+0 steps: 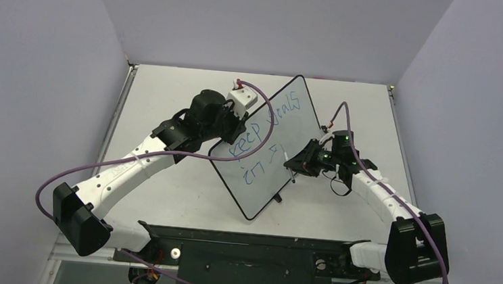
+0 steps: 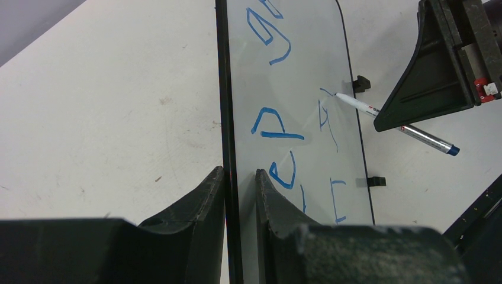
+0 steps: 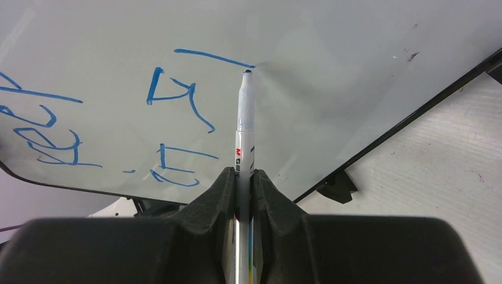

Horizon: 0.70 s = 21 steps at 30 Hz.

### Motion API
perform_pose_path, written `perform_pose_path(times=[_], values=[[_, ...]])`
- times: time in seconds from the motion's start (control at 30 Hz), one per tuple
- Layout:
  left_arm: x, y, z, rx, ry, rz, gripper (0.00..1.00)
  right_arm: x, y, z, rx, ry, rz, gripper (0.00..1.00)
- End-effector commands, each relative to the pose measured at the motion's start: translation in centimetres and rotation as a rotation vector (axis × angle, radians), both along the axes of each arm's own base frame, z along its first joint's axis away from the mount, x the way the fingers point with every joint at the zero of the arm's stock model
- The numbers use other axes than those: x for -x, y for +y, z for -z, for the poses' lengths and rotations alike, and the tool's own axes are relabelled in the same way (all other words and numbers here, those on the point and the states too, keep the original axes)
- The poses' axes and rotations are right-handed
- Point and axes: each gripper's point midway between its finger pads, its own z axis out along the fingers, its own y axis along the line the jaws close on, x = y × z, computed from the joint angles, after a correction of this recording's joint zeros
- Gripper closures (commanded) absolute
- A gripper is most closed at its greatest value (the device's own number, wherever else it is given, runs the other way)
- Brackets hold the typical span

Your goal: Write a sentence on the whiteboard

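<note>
The whiteboard [image 1: 271, 164] stands tilted on the table, propped on its black clip feet [image 2: 375, 181]. My left gripper [image 1: 225, 134] is shut on its left rim; in the left wrist view the fingers [image 2: 240, 195] pinch the black edge. Blue lettering [image 1: 267, 126] reads "keep goals" on the top line, with a few letters [image 1: 262, 170] below. My right gripper [image 1: 301, 165] is shut on a silver marker [image 3: 244, 127]. The marker's tip [image 3: 246, 73] touches the board at the end of a blue stroke; it also shows in the left wrist view [image 2: 355, 103].
The white table [image 1: 163, 196] lies under the board, bounded by grey walls at the back and sides. Purple cables [image 1: 97, 167] loop from both arms. A black bar [image 1: 254, 251] holds the arm bases at the near edge.
</note>
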Motion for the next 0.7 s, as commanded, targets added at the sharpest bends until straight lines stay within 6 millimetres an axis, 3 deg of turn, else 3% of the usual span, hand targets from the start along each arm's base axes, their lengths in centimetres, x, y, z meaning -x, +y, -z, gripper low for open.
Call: perform_pose_path(times=[0.0, 0.33, 0.67], values=[[3.1, -0.6, 3.2, -0.073, 0.11, 0.118, 1.0, -0.7, -0.3, -3.0, 0.002, -0.101, 0.012, 1.0], [3.2, -0.7, 3.3, -0.073, 0.111, 0.121, 1.0, -2.2, 0.7, -7.5, -0.048, -0.185, -0.004, 1.0], [3.2, -0.7, 3.3, -0.076, 0.109, 0.119, 1.0, -2.6, 3.4, -8.3, -0.096, -0.184, -0.064, 1.0]])
